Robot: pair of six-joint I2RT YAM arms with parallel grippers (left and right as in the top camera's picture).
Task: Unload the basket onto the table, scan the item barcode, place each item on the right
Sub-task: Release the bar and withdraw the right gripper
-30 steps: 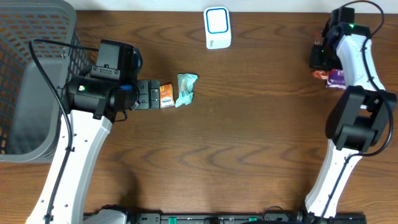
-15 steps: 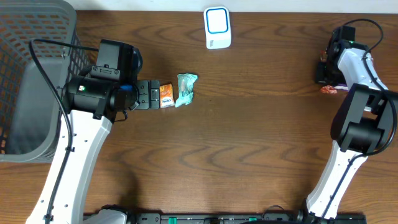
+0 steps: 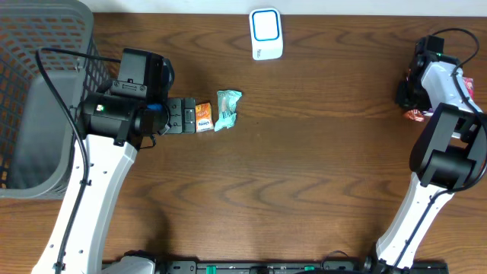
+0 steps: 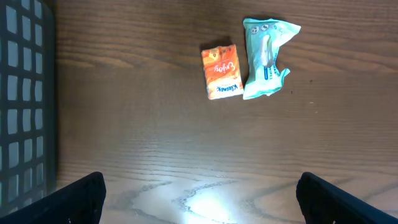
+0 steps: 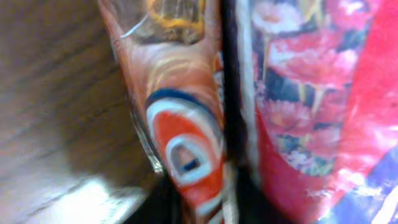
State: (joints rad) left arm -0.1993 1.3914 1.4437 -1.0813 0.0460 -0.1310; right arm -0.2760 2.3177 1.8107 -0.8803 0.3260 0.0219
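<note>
A small orange packet and a crumpled teal packet lie side by side left of the table's middle. My left gripper hovers just left of them, open, with nothing between its fingers. The white scanner with a blue-rimmed face sits at the back edge. My right gripper is at the far right edge, over a red packet. The right wrist view is a blurred close-up of an orange-and-white wrapper beside a red flowered wrapper; its fingers do not show clearly.
A grey mesh basket fills the far left of the table, close behind my left arm. Bare brown wood spans the stretch between the two arms.
My right arm has swung outward to the right and toward the front edge, and the packets under it now sit farther right. The left arm has not moved.
</note>
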